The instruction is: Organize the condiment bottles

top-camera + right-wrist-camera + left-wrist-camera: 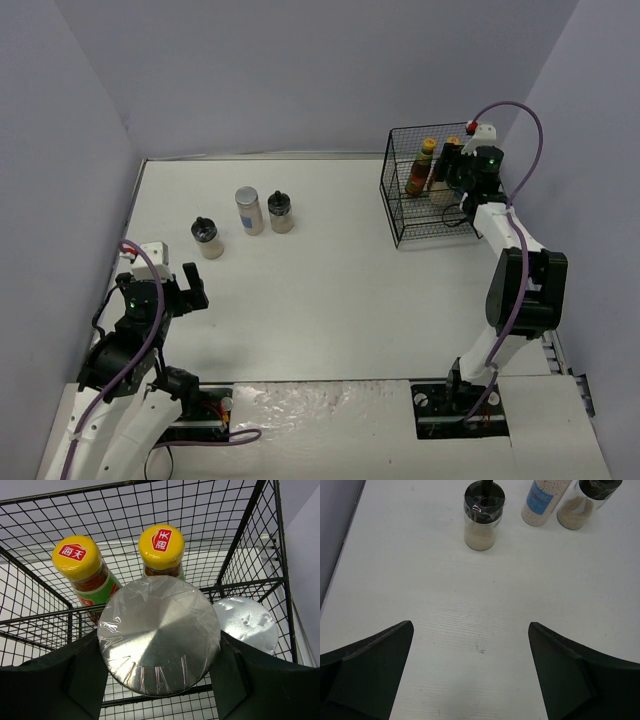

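My right gripper (pixel 159 652) reaches down into the black wire basket (pixel 400 205) and is shut on a pale jar by its silver lid (pixel 159 635). Behind it in the basket stand two dark sauce bottles with yellow caps (pixel 76 556) (pixel 161 545). A second silver-lidded jar (pixel 247 625) sits to the right of the held one. On the table stand a black-capped shaker (pixel 481 517), a pale silver-lidded jar (pixel 544 500) and another black-capped shaker (pixel 582 502). My left gripper (pixel 470 665) hangs open in front of the near shaker, well short of it, with nothing between its fingers.
The basket stands at the back right of the white table (pixel 330 280), near the right wall. Grey walls close in the table on the left, back and right. The three loose bottles stand in a loose row at the back left (pixel 248 211).
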You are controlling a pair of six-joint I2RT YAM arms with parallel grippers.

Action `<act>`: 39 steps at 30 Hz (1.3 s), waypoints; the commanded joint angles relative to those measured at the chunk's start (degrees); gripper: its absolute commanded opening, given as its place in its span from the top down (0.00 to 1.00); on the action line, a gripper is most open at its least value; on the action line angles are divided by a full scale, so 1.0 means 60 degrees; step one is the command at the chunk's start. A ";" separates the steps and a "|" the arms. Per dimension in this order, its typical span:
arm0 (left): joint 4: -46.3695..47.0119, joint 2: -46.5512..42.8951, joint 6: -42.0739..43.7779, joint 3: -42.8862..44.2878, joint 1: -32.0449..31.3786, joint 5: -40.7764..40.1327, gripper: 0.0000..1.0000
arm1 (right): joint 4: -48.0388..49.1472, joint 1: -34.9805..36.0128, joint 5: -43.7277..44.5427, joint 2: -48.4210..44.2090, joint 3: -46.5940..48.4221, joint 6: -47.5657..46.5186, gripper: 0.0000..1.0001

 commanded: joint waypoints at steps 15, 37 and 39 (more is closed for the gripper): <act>0.0482 0.0068 -0.0067 0.0270 0.0066 -0.0026 0.03 | -0.0182 -0.0097 -0.0415 -0.1029 0.0935 -0.0504 0.88; 0.0494 -0.0049 -0.0041 0.0256 0.0066 -0.0017 0.03 | -0.0412 0.0187 -0.1145 -0.0472 0.0839 -0.0335 0.97; 0.0482 -0.0049 -0.0042 0.0256 0.0066 -0.0020 0.03 | -0.0379 0.0187 -0.1086 -0.0380 0.0776 -0.0330 0.98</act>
